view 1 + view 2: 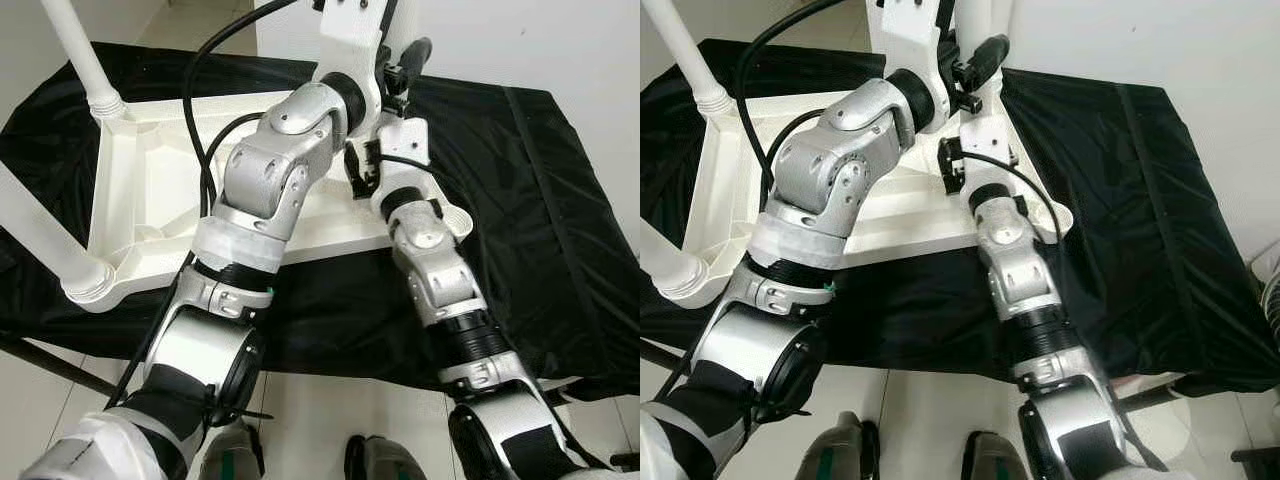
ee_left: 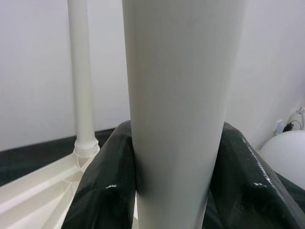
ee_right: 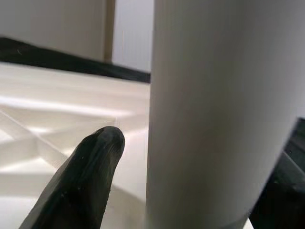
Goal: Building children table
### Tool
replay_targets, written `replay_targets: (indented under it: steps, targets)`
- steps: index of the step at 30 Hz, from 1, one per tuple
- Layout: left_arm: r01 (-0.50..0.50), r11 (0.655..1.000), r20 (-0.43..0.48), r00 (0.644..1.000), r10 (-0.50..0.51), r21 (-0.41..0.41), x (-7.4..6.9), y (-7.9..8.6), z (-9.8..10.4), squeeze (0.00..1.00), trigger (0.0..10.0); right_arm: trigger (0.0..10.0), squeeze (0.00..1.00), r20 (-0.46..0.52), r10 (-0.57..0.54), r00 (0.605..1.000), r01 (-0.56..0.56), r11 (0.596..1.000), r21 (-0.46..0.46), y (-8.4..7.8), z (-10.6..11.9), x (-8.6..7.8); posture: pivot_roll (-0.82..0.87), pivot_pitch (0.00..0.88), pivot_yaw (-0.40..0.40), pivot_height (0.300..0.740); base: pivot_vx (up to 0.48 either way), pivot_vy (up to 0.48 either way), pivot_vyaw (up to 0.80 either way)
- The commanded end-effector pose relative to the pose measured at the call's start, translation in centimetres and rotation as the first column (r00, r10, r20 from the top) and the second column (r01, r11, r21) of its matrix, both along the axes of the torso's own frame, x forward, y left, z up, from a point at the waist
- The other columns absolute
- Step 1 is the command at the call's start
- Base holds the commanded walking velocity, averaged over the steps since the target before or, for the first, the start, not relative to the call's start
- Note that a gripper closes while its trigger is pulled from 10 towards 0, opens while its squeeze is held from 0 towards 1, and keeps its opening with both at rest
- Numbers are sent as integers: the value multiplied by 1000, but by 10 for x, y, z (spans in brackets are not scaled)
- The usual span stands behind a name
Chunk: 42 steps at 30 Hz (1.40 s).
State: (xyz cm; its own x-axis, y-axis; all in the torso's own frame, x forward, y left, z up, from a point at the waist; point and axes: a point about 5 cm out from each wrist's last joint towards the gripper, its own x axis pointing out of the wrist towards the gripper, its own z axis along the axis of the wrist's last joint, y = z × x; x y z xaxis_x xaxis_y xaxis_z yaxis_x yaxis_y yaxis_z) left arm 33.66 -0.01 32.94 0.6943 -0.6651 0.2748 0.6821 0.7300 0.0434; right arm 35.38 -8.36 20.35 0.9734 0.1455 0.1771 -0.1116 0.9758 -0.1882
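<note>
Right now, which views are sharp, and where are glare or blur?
Eye views: sharp, evenly lit, the tabletop bright against the black cloth. Left wrist view: the table leg soft, small glare spots on the fingers. Right wrist view: leg and fingertip blurred, out of focus.

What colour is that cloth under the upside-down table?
Black: the cloth under the white tabletop shows best in the left eye view.
</note>
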Motion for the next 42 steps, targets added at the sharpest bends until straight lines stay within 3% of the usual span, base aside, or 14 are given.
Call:
replay_targets:
  steps: [1,22,23,24,25,28,29,41,42]
  targets:
    - [-79,997,23,997,80,-15,0,1,4,0,10000,10000,0,-17,-29,999,29,1000,0,-1,-3,2,-69,11,-13,740,0,0,0]
    - [-50,999,54,997,50,-6,-6,-8,7,0,10000,10000,0,23,-97,995,96,995,11,-2,5,6,-65,0,-14,740,0,0,0]
    - [-49,999,57,997,49,-4,-6,-9,7,0,10000,7686,0,22,-98,995,98,995,12,-2,5,6,-64,0,-14,740,0,0,0]
    - [-49,999,57,997,49,-4,-6,-9,7,0,10000,7686,0,22,-98,995,98,995,12,-2,5,6,-64,0,-14,740,0,0,0]
    - [-48,999,58,997,48,-4,-6,-9,8,0,10000,2706,0,22,-98,995,98,995,10,-2,4,7,-65,0,-14,740,0,0,0]
    - [-48,999,59,997,48,-5,-6,-9,8,0,10000,2706,0,21,-99,995,99,995,9,-2,4,7,-65,0,-14,740,0,0,0]
    - [-49,999,61,997,49,-4,-6,-9,8,0,10000,0,0,24,-94,995,94,996,7,-1,4,7,-63,0,-17,740,0,0,0]
    - [-47,999,88,995,47,4,-8,-11,13,0,10000,0,0,12,-112,994,112,993,22,-4,3,9,-56,20,-14,740,0,0,0]
    - [-32,999,80,996,34,-23,-9,-11,14,898,10000,118,0,10,-119,993,119,993,26,-5,3,9,-55,27,-11,740,0,0,0]
